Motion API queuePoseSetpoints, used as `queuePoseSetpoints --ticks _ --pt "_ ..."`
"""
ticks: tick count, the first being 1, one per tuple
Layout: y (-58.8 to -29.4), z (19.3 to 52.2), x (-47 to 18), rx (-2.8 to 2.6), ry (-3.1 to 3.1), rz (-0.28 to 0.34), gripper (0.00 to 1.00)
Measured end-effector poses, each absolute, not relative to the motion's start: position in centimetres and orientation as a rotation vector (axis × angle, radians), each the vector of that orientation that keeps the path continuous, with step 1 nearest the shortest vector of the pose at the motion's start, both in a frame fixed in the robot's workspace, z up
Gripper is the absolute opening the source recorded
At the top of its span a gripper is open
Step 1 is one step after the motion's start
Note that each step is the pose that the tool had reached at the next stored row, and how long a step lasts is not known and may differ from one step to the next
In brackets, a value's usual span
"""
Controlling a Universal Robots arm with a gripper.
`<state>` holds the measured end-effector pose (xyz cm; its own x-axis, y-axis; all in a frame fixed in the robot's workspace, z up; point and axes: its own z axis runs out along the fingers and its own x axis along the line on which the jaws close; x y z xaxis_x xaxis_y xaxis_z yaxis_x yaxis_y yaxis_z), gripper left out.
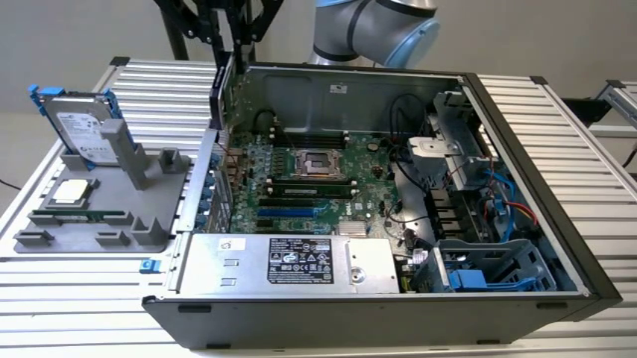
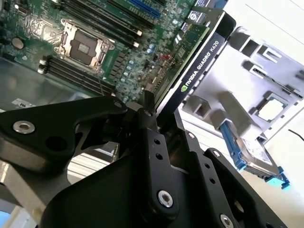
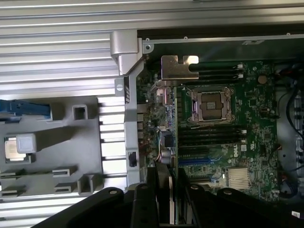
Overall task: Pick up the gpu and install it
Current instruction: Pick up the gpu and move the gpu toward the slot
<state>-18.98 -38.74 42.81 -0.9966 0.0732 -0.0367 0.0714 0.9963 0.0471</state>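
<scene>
My gripper (image 1: 229, 54) is shut on the gpu (image 1: 224, 101), which hangs on edge above the rear wall of the open computer case (image 1: 518, 186), on the exterior view's left side of the case. In the second wrist view the black fingers (image 2: 148, 111) clamp the gpu (image 2: 194, 61), and its black cooler face and green board edge point down toward the motherboard (image 2: 118, 42). Seen from the first wrist view, the gripper (image 3: 166, 185) holds the card edge-on, and the gpu's silver end bracket (image 3: 178, 66) stands over the motherboard's edge near the processor socket (image 3: 211, 104).
A grey holder (image 1: 110, 194) at the exterior view's left carries a hard drive in a blue frame (image 1: 85, 123), a processor (image 1: 71, 192) and a memory stick (image 1: 85, 216). Inside the case lie blue card slots (image 1: 289, 212), the power supply (image 1: 289, 261) and cables (image 1: 497, 201).
</scene>
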Motion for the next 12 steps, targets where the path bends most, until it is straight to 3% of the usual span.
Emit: queuePoseSetpoints --ticks 12 --pt "-38.4 42.6 -17.7 0.112 3.1 0.07 0.0"
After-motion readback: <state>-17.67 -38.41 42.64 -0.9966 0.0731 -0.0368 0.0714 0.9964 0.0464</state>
